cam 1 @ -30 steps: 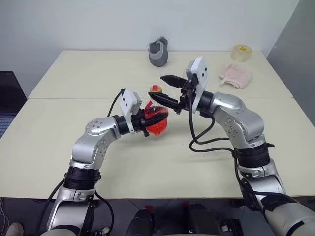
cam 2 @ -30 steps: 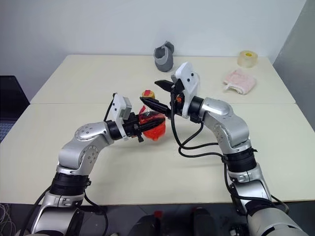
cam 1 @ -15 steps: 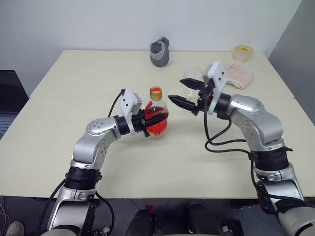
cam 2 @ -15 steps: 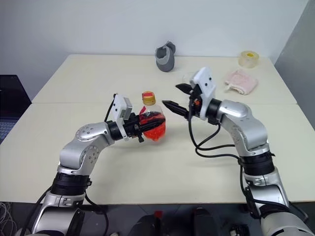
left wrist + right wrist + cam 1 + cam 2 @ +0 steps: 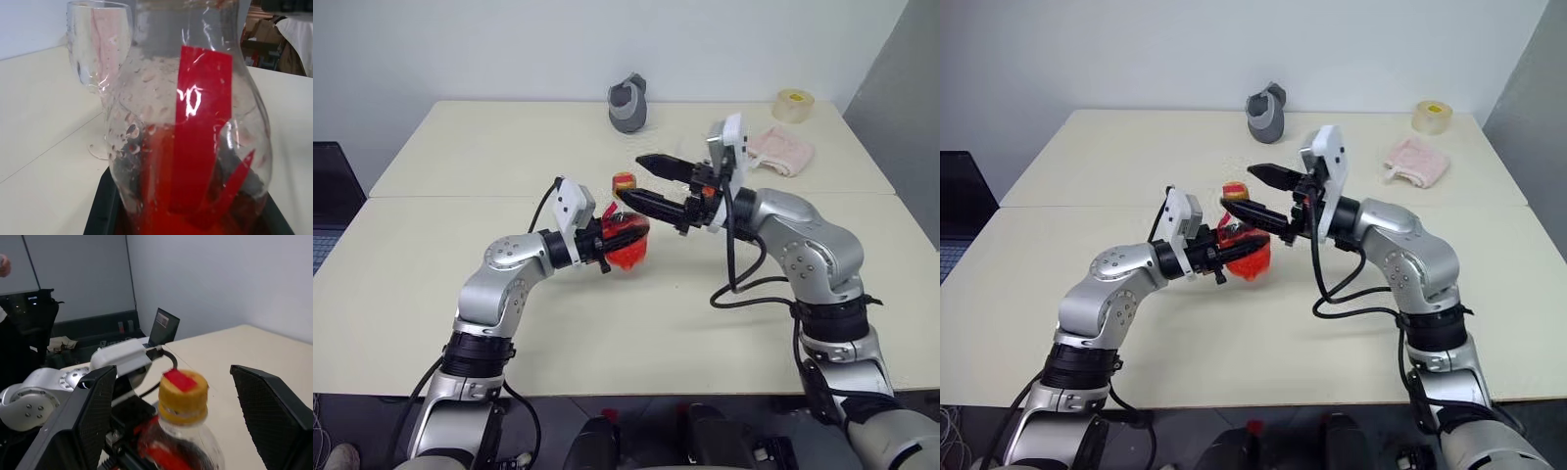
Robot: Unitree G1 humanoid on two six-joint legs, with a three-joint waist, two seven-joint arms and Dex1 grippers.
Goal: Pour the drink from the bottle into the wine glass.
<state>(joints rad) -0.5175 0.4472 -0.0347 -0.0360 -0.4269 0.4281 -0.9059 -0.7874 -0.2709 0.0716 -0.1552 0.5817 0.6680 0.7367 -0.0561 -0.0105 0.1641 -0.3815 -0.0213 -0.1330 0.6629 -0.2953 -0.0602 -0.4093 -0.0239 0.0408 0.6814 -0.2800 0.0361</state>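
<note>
My left gripper (image 5: 607,238) squeezes the bottle (image 5: 625,235) upright; its cap (image 5: 183,390) sits between my wide-open right gripper (image 5: 639,180) fingers.

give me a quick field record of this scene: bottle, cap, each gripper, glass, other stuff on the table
bottle: upright, red drink low in it, gripped at the body
cap: on
left gripper: shut on bottle
right gripper: open, one finger either side of the cap, not touching
wine glass: upright on table, beyond bottle
other items: grey cup-like object, tape roll, pink cloth, all at the far side
</note>
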